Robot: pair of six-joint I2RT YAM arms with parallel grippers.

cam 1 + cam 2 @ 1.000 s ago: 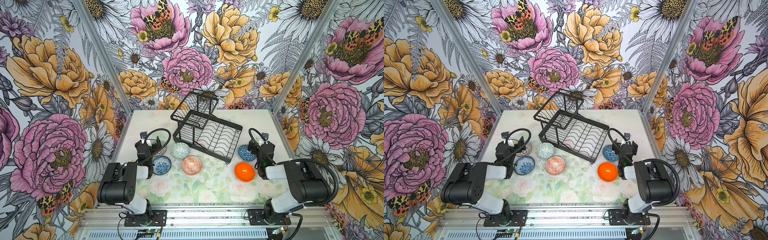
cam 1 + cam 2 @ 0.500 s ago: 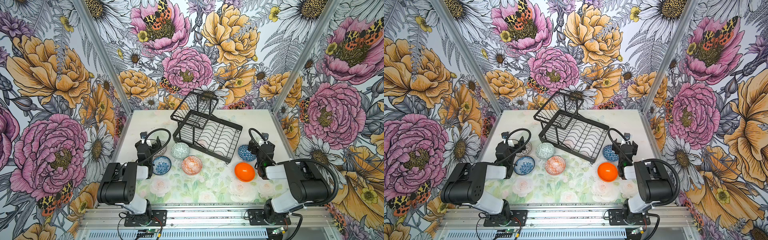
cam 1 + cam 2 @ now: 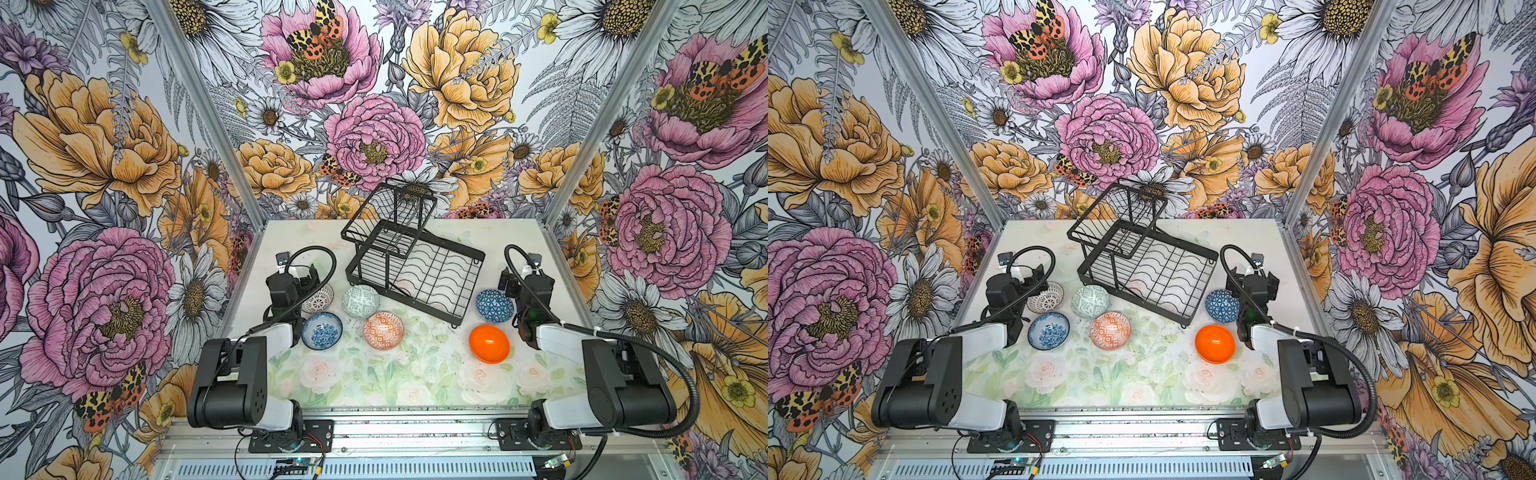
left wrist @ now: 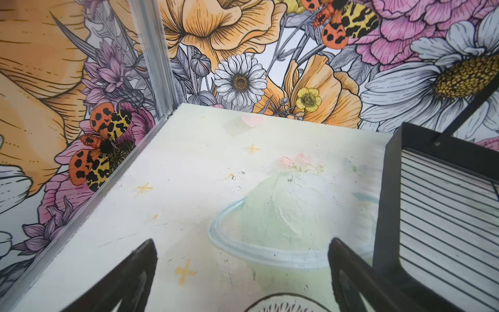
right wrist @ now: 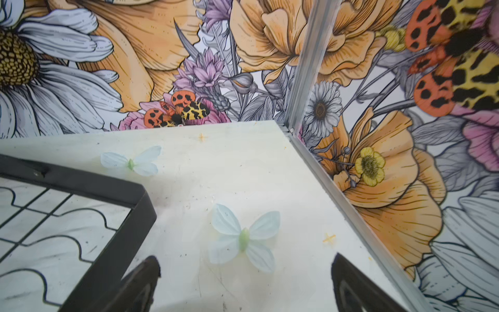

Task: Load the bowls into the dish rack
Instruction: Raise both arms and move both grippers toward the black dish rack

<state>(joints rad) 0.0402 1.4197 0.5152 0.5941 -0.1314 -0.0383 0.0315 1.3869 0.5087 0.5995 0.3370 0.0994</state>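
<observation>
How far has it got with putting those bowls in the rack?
Done: nothing yet; the dish rack is empty. In hand: nothing; both arms' jaws stand open and hold nothing. Left: all six bowls sit on the table: the orange bowl, blue-triangle bowl, orange-white bowl, grey-green bowl, blue-speckled bowl and dark-and-white bowl.

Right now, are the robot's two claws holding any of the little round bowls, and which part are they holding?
Nothing is held. The left gripper and the right gripper both stand open, with nothing clamped in their jaws.
</observation>
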